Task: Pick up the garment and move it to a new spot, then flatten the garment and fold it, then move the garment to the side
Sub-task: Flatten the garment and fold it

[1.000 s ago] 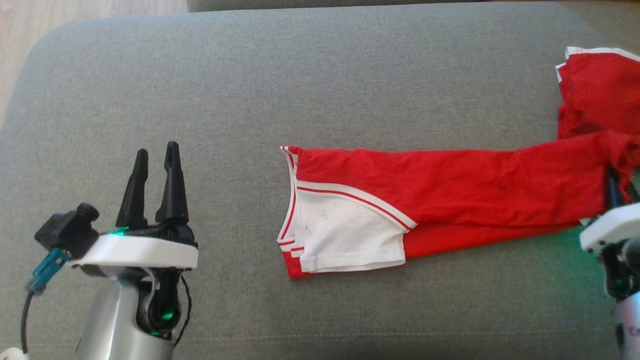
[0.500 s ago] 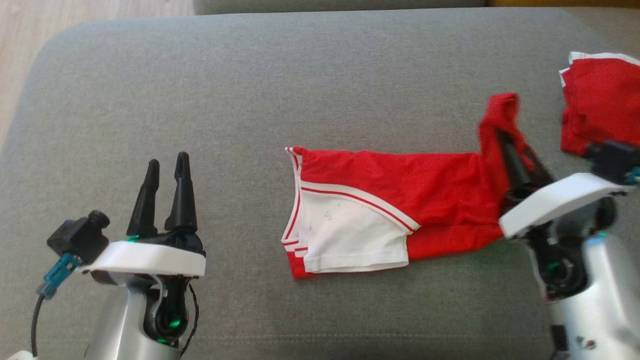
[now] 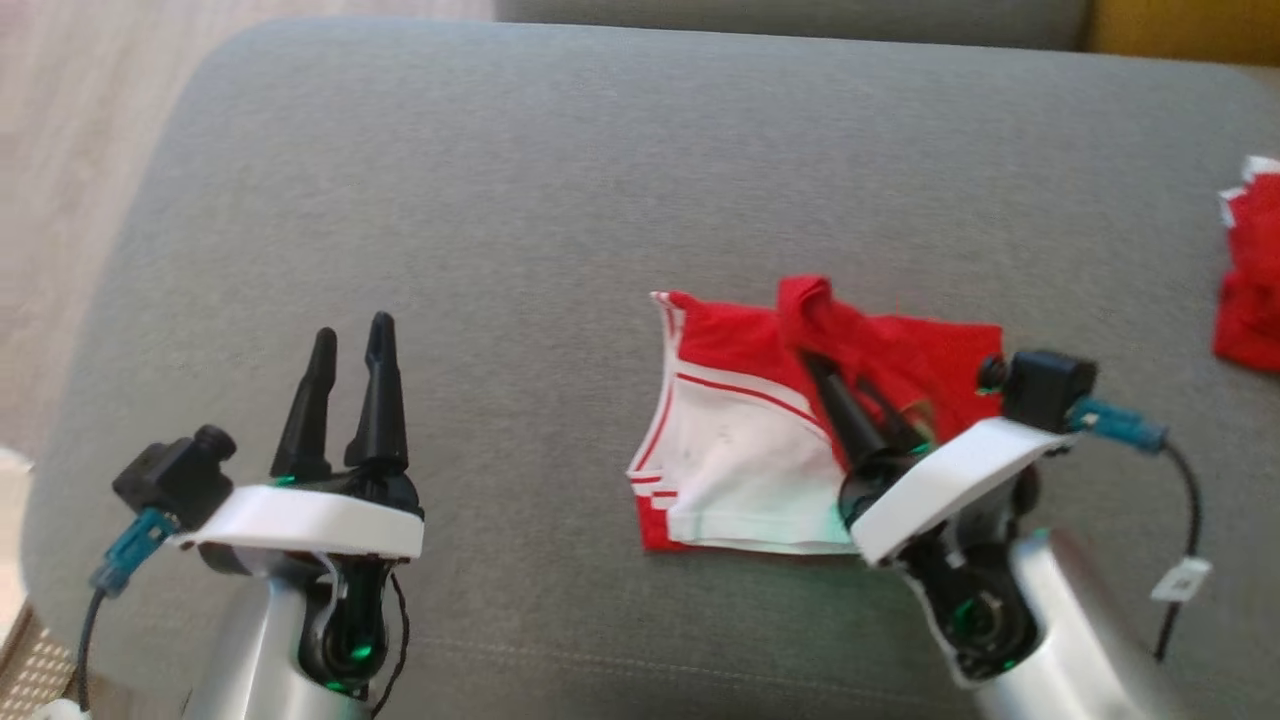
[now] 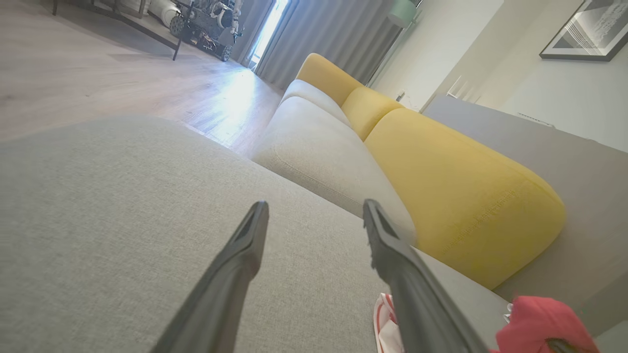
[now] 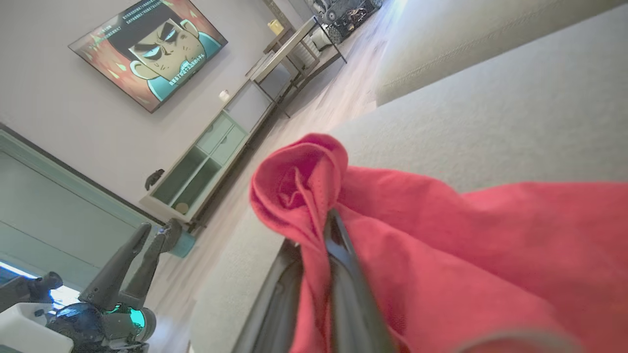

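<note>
The fingers (image 3: 838,408) of the right gripper (image 3: 832,372) are pinching shut on a bunched red end of the shirt (image 3: 740,460), lifting it above the rest, apparently to fold it across toward the white panel. The shirt is lying centre right in the head view on the grey sofa seat (image 3: 600,150). The left gripper (image 3: 352,330) is hovering at lower left, fingers spread wide with nothing between them, well apart from the cloth, probably waiting to smooth it. Bare seat is lying open to the left and above. The floor (image 3: 70,150) is showing past the seat's edge at far left, and another red cloth (image 3: 1250,290) is sitting at the right edge.
</note>
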Available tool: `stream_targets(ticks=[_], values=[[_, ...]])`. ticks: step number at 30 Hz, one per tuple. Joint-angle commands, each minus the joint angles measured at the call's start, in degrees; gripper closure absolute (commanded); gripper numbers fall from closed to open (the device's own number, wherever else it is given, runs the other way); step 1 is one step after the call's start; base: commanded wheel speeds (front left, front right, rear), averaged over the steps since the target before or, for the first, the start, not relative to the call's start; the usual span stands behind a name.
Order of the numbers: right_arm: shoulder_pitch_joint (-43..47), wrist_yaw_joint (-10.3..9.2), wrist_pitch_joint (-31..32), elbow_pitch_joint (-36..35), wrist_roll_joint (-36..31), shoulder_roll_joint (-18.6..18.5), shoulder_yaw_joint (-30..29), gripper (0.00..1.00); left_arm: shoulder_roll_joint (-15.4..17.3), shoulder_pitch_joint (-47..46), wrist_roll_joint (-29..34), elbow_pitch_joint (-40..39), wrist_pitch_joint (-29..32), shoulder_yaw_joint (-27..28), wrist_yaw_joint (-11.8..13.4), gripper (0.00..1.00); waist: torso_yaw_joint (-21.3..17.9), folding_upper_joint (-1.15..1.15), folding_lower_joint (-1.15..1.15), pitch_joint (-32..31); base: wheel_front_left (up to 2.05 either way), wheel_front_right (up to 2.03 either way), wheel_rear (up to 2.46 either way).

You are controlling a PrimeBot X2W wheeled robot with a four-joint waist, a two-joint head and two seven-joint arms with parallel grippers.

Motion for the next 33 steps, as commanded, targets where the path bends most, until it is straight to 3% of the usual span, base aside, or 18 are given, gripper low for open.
stream_targets(ticks=[1,9,10,11,16,22,24,33], values=[[-1.77,-0.04,-1.37,-1.16,1.07,0.95,1.86,1.00,0.51,-0.99,-0.28,-1.52,-0.30,1.49,-0.30,0.00,1.66,0.00,0.00,-0.07,0.00,0.00,0.00],[-4.68,-0.04,-7.99,11.24,2.26,0.97,4.75,0.97,0.51,0.10,-1.19,-1.11,-0.30,0.71,-0.12,0.00,6.36,0.00,0.00,0.59,0.00,0.00,0.00],[-4.90,-0.04,-8.71,12.31,3.07,0.97,5.08,0.37,0.51,0.12,-1.23,-1.07,-0.30,0.64,-0.12,0.00,6.76,0.00,0.00,0.68,0.00,0.00,0.00],[-5.17,-0.04,-9.37,13.15,4.12,0.97,5.56,0.00,0.51,0.11,-1.28,-1.05,-0.30,0.63,-0.13,0.00,7.06,0.00,0.00,0.73,0.00,0.00,0.00],[-6.54,-0.04,-12.13,13.92,10.04,0.98,9.45,0.00,0.51,0.26,-1.21,-1.00,-0.30,0.89,-0.14,0.00,7.55,0.00,0.00,0.71,0.00,0.00,0.00],[-8.10,-0.04,-14.54,13.71,11.87,0.98,7.72,0.00,0.51,0.66,-0.81,-1.05,-0.30,1.53,-0.01,0.00,5.82,0.00,0.00,0.17,0.00,0.00,0.00],[-8.39,-0.04,-14.73,13.39,11.01,0.98,6.73,0.00,0.51,0.67,-0.80,-1.10,-0.30,1.59,-0.02,0.00,5.35,0.00,0.00,0.10,0.00,0.00,0.00],[-8.14,-0.04,-11.50,8.01,-4.67,-3.25,-4.72,0.00,0.51,0.58,-0.43,-1.98,-0.30,1.86,-0.05,0.00,0.42,0.00,0.00,-0.73,0.00,0.00,0.00]])
